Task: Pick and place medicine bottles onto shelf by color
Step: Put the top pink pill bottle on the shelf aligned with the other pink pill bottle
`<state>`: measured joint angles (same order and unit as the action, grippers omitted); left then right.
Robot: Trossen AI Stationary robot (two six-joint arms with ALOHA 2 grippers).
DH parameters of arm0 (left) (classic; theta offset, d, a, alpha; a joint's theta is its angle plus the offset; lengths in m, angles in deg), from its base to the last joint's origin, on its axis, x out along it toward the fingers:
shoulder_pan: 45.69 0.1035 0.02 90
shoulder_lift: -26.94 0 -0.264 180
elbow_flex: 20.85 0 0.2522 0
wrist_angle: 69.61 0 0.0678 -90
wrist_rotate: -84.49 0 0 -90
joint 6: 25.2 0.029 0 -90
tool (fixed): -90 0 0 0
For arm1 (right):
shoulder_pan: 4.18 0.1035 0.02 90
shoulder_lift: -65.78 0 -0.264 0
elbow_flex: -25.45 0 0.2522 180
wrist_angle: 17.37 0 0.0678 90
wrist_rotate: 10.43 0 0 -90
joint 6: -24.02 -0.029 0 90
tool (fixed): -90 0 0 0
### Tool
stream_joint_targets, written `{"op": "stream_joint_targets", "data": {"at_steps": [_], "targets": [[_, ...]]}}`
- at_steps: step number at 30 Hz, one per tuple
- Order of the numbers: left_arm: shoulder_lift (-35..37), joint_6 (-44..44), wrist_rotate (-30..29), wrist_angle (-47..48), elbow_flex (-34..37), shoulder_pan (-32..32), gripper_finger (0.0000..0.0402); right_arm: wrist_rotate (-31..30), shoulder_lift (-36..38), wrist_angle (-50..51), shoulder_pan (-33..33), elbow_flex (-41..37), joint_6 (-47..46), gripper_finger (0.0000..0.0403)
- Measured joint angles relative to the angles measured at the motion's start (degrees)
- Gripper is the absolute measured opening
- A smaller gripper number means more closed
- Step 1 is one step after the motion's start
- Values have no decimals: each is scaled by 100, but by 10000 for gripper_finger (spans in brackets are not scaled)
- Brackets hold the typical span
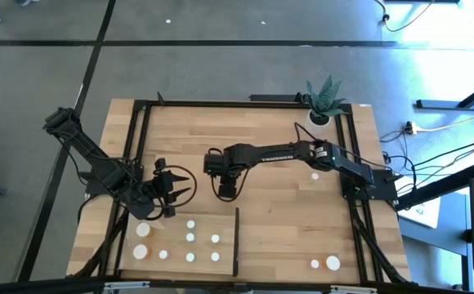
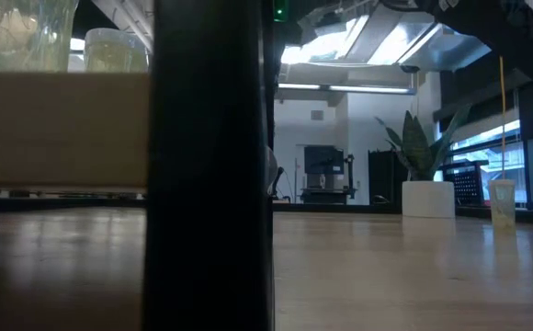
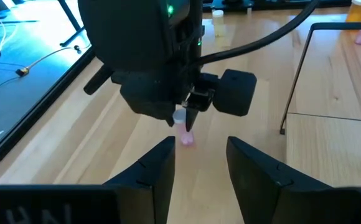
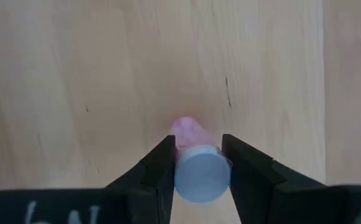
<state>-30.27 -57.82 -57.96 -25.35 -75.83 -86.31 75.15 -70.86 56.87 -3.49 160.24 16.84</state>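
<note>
My right gripper reaches to the table's middle, pointing down, and is shut on a small pink bottle with a white cap. My left gripper is open and empty to its left, its fingers pointing at the bottle from a short way off. The shelf lies at the near edge, with a black upright strip on its right end. Several white-capped bottles stand on it. Three more bottles stand on the table's right half. My right gripper pinches the pink bottle at its top, by the cap, between its two fingers. The fingers come from above, pointing down. The pink body sticks out below the fingertips, roughly upright. Whether its lower end touches the table I cannot tell.
A white pot with a spiky plant stands at the far right corner. Black rails frame the tabletop. In the low view the black strip blocks the middle, and a pale bottle stands at the right.
</note>
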Motion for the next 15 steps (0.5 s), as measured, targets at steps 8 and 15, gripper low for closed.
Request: {"op": "stream_joint_targets", "data": {"at_steps": [8, 15], "targets": [[2, 1, 31, 9, 0, -1, 137, 3, -1, 11, -2, 2, -23, 126], [2, 2, 37, 14, 0, -2, 136, 4, -1, -43, -2, 2, -155, 126]]}}
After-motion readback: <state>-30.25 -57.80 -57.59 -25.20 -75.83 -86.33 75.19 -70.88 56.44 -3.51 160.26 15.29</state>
